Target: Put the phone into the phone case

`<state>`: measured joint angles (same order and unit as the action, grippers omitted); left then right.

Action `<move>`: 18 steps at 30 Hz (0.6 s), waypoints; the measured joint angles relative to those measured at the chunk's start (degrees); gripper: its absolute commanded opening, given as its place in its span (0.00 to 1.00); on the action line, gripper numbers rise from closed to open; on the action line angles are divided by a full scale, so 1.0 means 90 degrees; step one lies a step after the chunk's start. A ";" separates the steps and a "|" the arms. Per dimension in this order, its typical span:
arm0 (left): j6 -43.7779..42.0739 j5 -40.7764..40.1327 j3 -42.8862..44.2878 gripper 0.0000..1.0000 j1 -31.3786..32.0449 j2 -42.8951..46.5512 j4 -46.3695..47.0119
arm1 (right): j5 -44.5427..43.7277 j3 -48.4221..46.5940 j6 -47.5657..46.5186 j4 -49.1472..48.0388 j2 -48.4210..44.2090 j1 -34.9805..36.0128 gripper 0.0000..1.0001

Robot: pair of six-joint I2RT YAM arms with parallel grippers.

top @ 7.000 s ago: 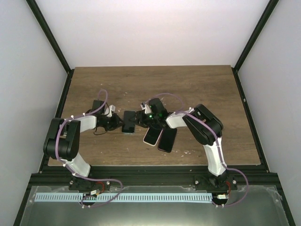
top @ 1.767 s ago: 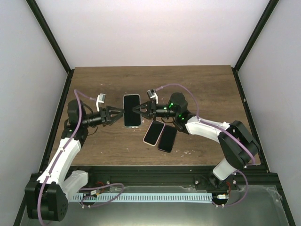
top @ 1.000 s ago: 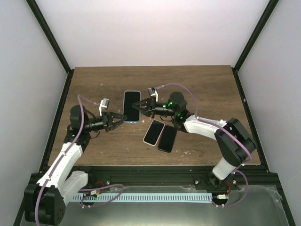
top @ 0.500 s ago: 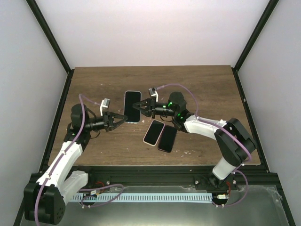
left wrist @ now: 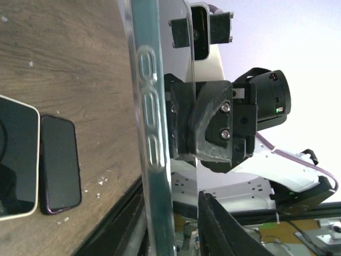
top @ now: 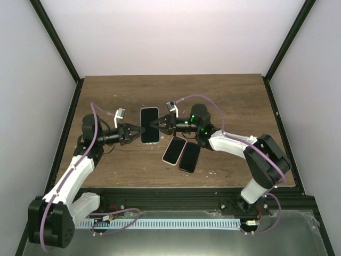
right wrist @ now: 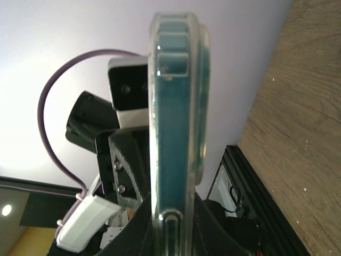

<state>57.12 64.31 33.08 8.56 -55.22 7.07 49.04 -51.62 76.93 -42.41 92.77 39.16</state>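
Wooden table (top: 229, 101), two loose phones (top: 174, 150) (top: 189, 157), one held phone (top: 149, 132), two end effectors (top: 137, 131) (top: 154, 126)

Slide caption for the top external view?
Right jaws grip the clear phone case, left jaws at its opposite edge; two phones lie on the table.

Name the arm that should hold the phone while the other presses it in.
Right: the right gripper is shut on the phone's edge; the left gripper sits at the opposite edge, grip unclear, probably freer to press.

White arms (top: 72, 176), black joints (top: 266, 154) (purple cables (top: 184, 97)).
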 measured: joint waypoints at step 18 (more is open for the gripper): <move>0.0661 -0.0051 -0.0104 0.07 0.0012 -0.0549 0.1579 | 0.0566 0.0172 -0.0449 0.0335 -0.0374 0.0073 0.46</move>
<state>63.07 63.86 32.14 8.67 -60.16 21.28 54.13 -50.06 72.88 -39.40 89.41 39.81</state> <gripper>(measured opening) 0.120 0.467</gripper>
